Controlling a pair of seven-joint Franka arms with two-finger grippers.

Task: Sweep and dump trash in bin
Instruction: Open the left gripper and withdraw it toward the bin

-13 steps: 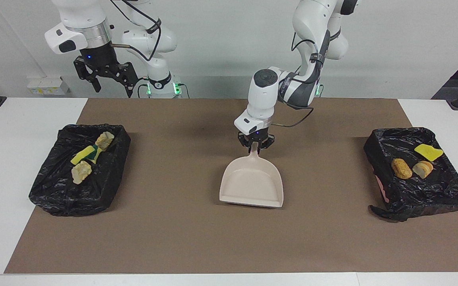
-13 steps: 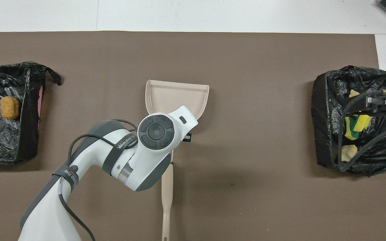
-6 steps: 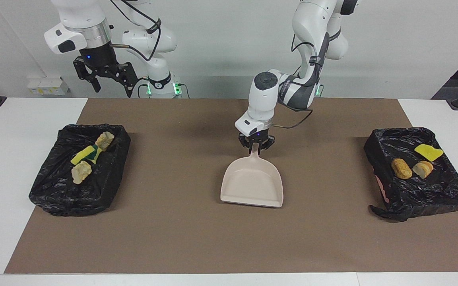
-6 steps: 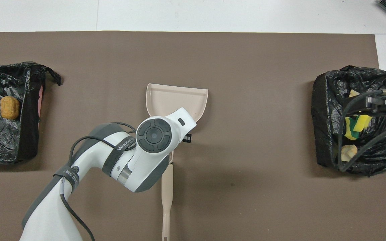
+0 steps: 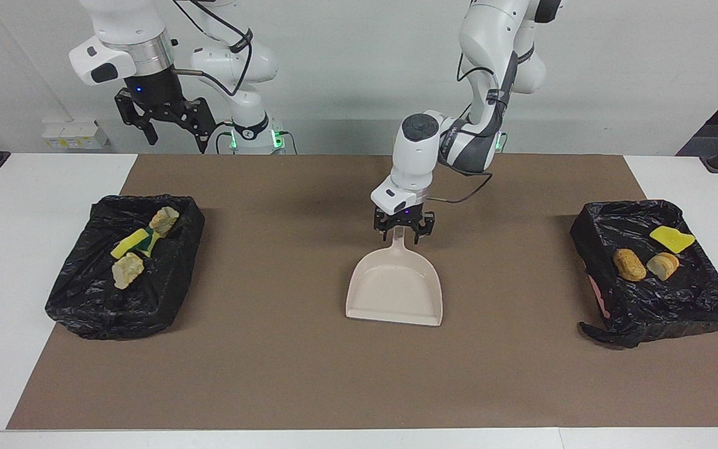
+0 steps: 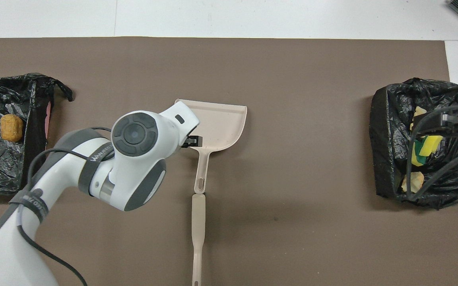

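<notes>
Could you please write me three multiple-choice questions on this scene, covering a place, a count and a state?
1. Where does the dustpan lie? A in a bin; B on the brown mat between the bins; C on white table.
2. How many trash scraps lie in the bins? A two; B four; C six.
3. The left gripper is: A shut on a sponge; B open over the dustpan's handle; C inside a bin.
B, it lies mid-mat; C, three per bin; B, fingers apart at the handle. The right gripper waits raised.
</notes>
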